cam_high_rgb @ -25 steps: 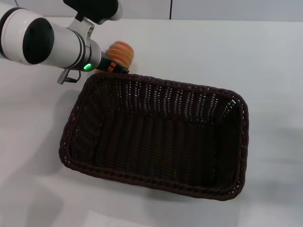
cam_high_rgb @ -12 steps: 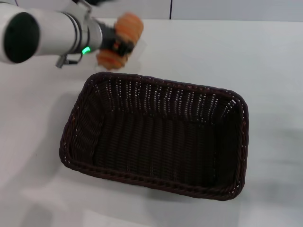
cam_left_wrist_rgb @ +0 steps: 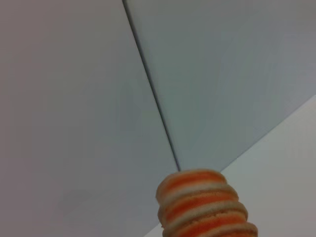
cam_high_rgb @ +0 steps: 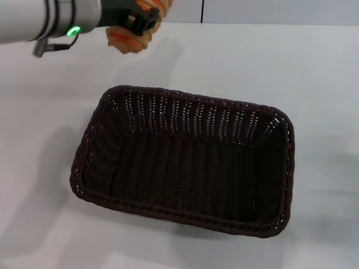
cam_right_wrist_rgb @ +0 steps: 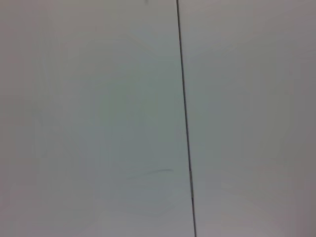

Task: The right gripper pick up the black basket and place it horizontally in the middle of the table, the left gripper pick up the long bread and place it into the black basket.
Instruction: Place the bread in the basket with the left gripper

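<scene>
The black basket (cam_high_rgb: pixel 185 162) lies empty in the middle of the white table (cam_high_rgb: pixel 291 73), its long side across the head view. My left gripper (cam_high_rgb: pixel 140 21) is at the top left of the head view, behind the basket's far left corner and well above the table. It is shut on the long bread (cam_high_rgb: pixel 128 38), whose striped orange end sticks out below the claw. The bread's end also shows in the left wrist view (cam_left_wrist_rgb: pixel 207 207). My right gripper is out of view; its wrist view shows only a wall.
A grey wall with a dark vertical seam (cam_high_rgb: pixel 202 11) runs behind the table's far edge. The left arm (cam_high_rgb: pixel 33 19) with its green light (cam_high_rgb: pixel 72 31) reaches in from the top left.
My left gripper has lifted the long bread off the table behind the basket and carried it up and slightly left. The basket has not moved.
</scene>
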`<state>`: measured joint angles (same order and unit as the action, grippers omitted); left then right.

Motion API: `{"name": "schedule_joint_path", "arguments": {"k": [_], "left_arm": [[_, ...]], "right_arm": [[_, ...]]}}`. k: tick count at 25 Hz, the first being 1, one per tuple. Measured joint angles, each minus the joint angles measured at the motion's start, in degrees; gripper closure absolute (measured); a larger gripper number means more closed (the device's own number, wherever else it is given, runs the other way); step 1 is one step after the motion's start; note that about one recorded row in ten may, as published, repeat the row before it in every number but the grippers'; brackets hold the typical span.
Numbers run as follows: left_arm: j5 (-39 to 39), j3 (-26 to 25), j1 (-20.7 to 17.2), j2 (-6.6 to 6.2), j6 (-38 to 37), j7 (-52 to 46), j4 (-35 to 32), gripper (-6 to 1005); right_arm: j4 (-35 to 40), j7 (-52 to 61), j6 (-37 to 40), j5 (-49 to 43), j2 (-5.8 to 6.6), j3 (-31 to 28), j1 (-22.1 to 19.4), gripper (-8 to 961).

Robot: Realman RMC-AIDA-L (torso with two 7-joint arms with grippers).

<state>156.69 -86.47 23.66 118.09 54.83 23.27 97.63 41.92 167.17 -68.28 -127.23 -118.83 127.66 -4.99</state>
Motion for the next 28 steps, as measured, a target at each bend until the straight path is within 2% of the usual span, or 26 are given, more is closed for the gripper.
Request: {"name": "schedule_joint_path", "arguments": {"k": [7, 10, 15, 20, 27, 28], "left_arm": [[-8.1, 0.4, -10.5, -0.01, 14.5, 4.7, 15.5, 562], [-12.0, 0.7, -13.9, -0.04, 16.8, 7.4, 16.9, 576], [-13.4, 0.5, -12.4, 0.12, 22.0, 8.1, 13.1, 602], [-13.2, 0.8, -11.4, 0.21, 21.8, 8.2, 11.3, 636], [-13.2, 0.8, -11.1, 0.22, 22.3, 8.3, 11.4, 435], [-13.2, 0.8, -11.1, 0.22, 22.3, 8.3, 11.4, 367]], "right_arm": [[0.0, 0.0, 0.0, 0.0, 0.0, -0.5, 0.0, 121], [0.0, 0.0, 0.0, 0.0, 0.0, -0.9, 0.0, 121], [0.4, -0.1, -0.1, 0.0, 0.11, -1.0, 0.1, 121], [0.6, -0.1, -0.2, -0.1, 0.16, -1.0, 0.2, 122], [0.7, -0.2, -0.2, -0.1, 0.18, -1.0, -0.1, 121], [0.7, -0.2, -0.2, -0.1, 0.18, -1.0, -0.1, 121]]}}
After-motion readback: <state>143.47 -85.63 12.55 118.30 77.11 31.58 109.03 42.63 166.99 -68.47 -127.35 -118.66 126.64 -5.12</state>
